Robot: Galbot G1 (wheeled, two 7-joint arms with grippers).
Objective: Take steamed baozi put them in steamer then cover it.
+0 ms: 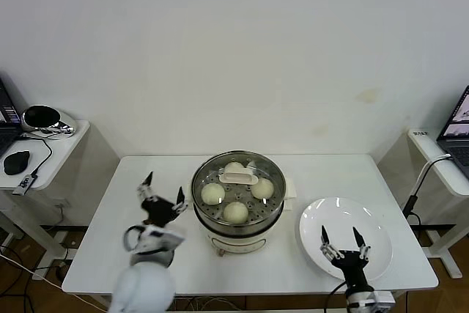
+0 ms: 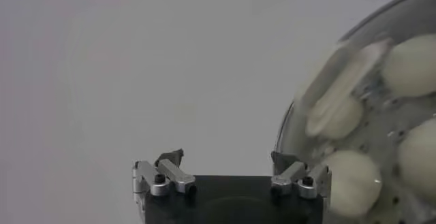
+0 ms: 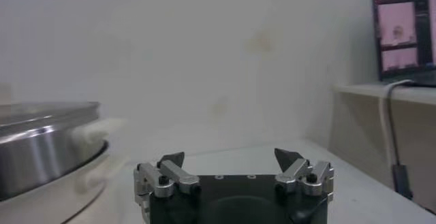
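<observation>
The steamer [image 1: 238, 219] stands at the middle of the white table. The cover [image 1: 229, 199] lies on it, with its cream-white handle [image 1: 239, 177] toward the back. Through the glass I see baozi [image 1: 235, 212], [image 1: 213, 193], [image 1: 262, 188], and one partly hidden behind the handle. My left gripper [image 1: 164, 189] is open and empty, just left of the steamer; the left wrist view shows it [image 2: 227, 157] beside the cover's rim [image 2: 293, 109] and baozi [image 2: 353, 179] under the glass. My right gripper [image 1: 342, 238] is open and empty over the white plate [image 1: 344, 219]; the right wrist view shows it [image 3: 230, 156] with the steamer [image 3: 44, 147] to one side.
A side table [image 1: 51, 153] with a mouse and headset stands at the far left. A laptop on a shelf [image 1: 454, 141] and a cable are at the right. Bare table top lies in front of the steamer [image 1: 242, 269].
</observation>
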